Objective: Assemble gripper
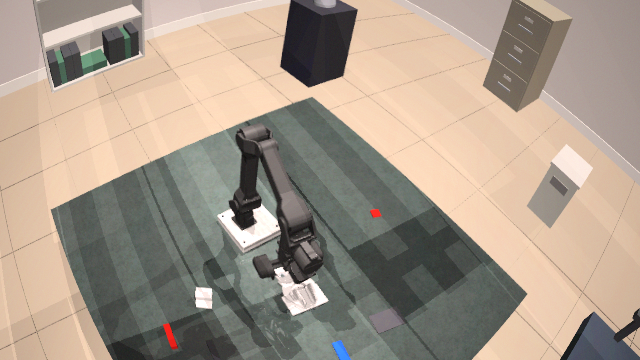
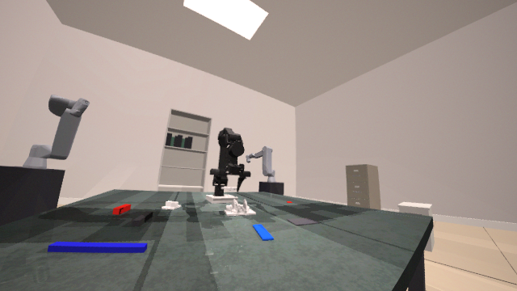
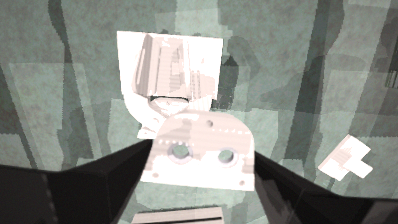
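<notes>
The white housing plate (image 3: 202,172) (image 2: 230,189) is a flat piece with a rounded edge and two round holes. My gripper (image 3: 200,149) (image 2: 230,190) is shut on its two sides and holds it above the table, roughly level. The white gripper base (image 3: 126,90) (image 1: 295,309) (image 2: 230,212) lies on the table below, ahead of the plate in the wrist view. Two white jaws (image 3: 144,65) (image 1: 306,296) (image 2: 240,205) stand side by side on it. The held plate hides the base's near end in the wrist view, and whether the teeth mesh cannot be told.
A small white fixture (image 1: 204,297) (image 2: 171,206) (image 3: 340,162) is beside the base. A red block (image 1: 170,336) (image 2: 122,208), a dark block (image 2: 143,218), a long blue bar (image 2: 97,247), a flat blue piece (image 1: 341,350) (image 2: 262,232) and a grey square (image 1: 386,320) (image 2: 303,221) lie around.
</notes>
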